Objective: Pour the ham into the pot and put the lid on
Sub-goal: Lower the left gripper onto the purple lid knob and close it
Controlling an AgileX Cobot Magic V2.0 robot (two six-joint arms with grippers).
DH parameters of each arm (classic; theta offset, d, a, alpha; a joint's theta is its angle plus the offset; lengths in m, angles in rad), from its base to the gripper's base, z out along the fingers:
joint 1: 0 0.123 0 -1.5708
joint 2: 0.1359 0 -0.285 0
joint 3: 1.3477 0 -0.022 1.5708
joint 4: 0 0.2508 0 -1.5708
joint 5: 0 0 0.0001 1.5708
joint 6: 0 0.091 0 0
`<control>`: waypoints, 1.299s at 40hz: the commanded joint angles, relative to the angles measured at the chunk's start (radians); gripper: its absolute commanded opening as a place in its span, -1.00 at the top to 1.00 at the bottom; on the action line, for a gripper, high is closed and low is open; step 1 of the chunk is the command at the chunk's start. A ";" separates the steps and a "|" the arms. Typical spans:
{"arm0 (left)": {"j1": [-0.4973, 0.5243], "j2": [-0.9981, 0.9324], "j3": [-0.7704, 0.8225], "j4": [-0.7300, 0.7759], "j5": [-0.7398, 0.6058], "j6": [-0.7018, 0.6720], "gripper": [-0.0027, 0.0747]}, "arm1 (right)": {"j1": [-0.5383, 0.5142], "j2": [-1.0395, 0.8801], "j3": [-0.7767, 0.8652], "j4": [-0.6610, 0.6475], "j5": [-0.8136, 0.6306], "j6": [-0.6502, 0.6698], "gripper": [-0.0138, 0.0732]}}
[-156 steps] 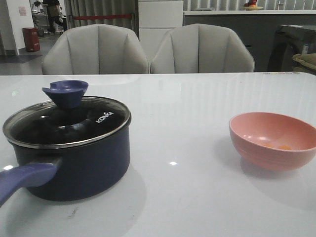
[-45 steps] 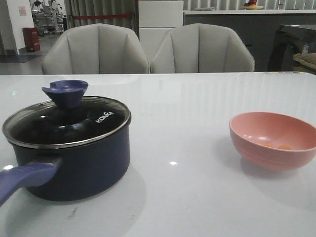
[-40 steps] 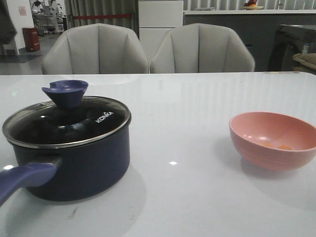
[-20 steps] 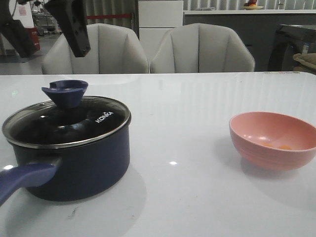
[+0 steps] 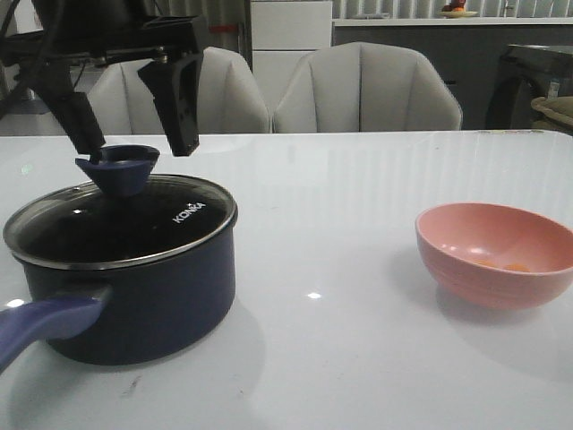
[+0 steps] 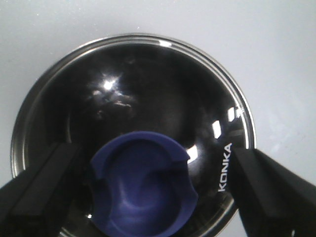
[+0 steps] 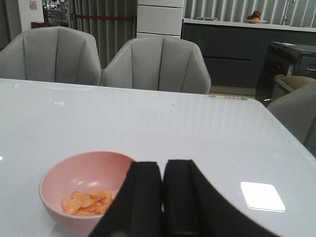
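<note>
Lid (image 5: pixel 121 219) sits on pot (image 5: pixel 134 296) at frame left, left gripper (image 5: pixel 130 116) w/ fingers apart either side of its knob. Ham (image 7: pixel 88 202) lies in pink bowl (image 5: pixel 497 255) at right; right gripper (image 7: pixel 163 197) fingers together.

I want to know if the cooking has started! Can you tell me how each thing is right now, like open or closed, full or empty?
pot: closed, lid on it.
lid: sitting on the pot, not lifted.
ham: in the pink bowl, not poured.
pink bowl: upright, holding ham.
left gripper: open, fingers either side of the knob.
right gripper: shut, holding nothing.
</note>
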State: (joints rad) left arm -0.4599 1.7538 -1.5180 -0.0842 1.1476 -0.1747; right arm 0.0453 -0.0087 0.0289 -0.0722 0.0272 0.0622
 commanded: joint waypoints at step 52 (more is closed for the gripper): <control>-0.006 0.038 -0.031 -0.008 0.067 -0.055 0.28 | -0.004 -0.020 0.007 -0.010 -0.075 -0.001 0.34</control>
State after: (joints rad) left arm -0.4599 1.8295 -1.5274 -0.0810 1.1912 -0.2273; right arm 0.0453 -0.0087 0.0289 -0.0722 0.0272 0.0622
